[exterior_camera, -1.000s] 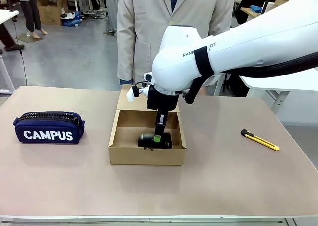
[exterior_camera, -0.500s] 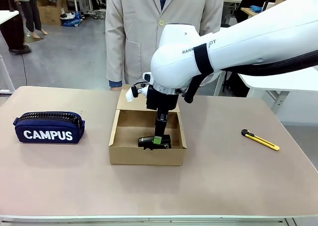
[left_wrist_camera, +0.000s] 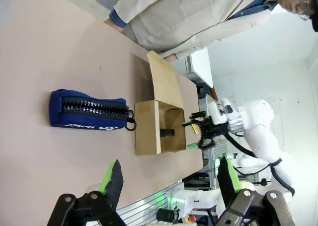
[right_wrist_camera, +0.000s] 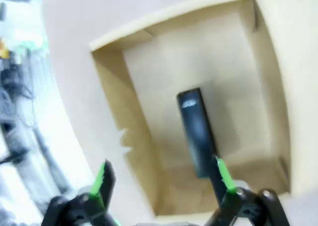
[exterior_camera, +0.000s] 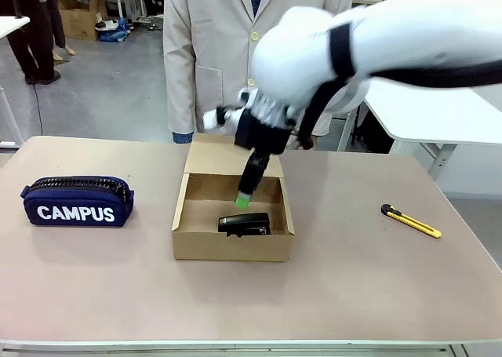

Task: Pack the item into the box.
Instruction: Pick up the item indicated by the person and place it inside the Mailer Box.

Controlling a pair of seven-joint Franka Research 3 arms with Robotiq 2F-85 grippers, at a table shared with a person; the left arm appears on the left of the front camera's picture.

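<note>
One stapler (exterior_camera: 245, 224) flat in box (exterior_camera: 231, 247); right claw (exterior_camera: 245, 201) open & empty above it; lift vert., clear of walls; left claw (left_wrist_camera: 169, 177) open.

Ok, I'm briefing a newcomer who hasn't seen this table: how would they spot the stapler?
Find the open brown cardboard box in the middle of the table. The stapler lies flat on its floor, toward the robot-side wall. It is small, black and elongated, and the only thing boxed; the navy pencil case and yellow utility knife sit out on the tabletop.

Grey floor (exterior_camera: 118, 82) behind the beige table (exterior_camera: 353, 294) — a white desk (exterior_camera: 439, 114) at right
</note>
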